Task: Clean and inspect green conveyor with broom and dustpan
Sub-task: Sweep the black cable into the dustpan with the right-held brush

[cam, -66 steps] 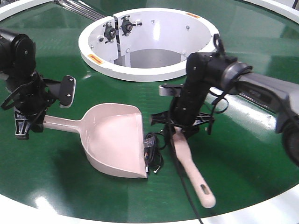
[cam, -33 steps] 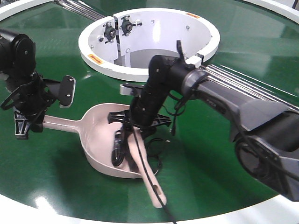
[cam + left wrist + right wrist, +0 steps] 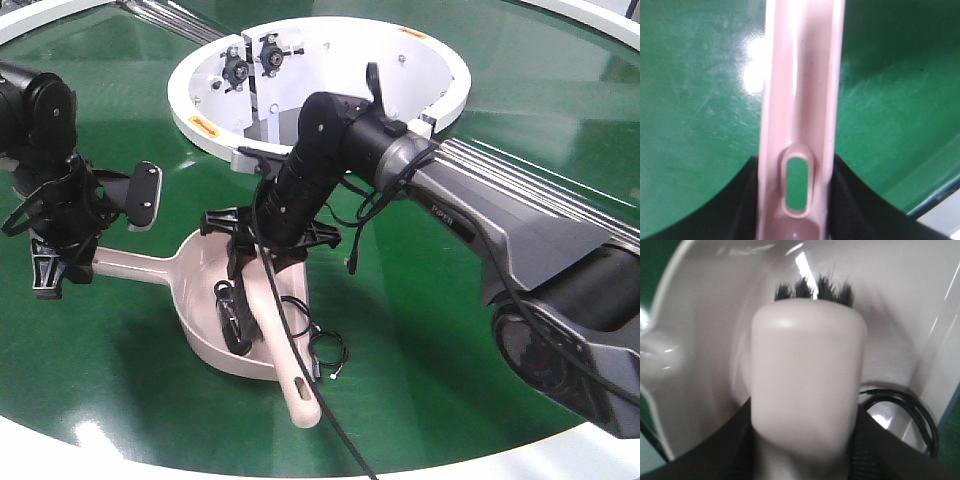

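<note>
The glossy green conveyor (image 3: 120,340) fills the scene, and the dustpan (image 3: 200,300) lies flat on it with its wide mouth facing right. Behind the dustpan is the conveyor's white central ring (image 3: 200,125), and steel roller strips (image 3: 520,175) run off behind and to the side of it.

The left gripper (image 3: 60,265) is clamped on the far end of the dustpan's straight handle. In the left wrist view its black jaws press both sides of the handle (image 3: 800,100) near the slotted hole (image 3: 797,182).

The right gripper (image 3: 265,262) stands over the dustpan's scoop, pinching the broom (image 3: 285,365) near its head. The broom slants down into the scoop. Its black bristles (image 3: 812,290) rest on the dustpan's floor (image 3: 705,340), and its handle end sticks out past the dustpan's near side over the green surface.

A thin black cable (image 3: 325,350) lies coiled at the front lip of the dustpan, beside the broom's handle, part inside the scoop and part on the belt.
</note>
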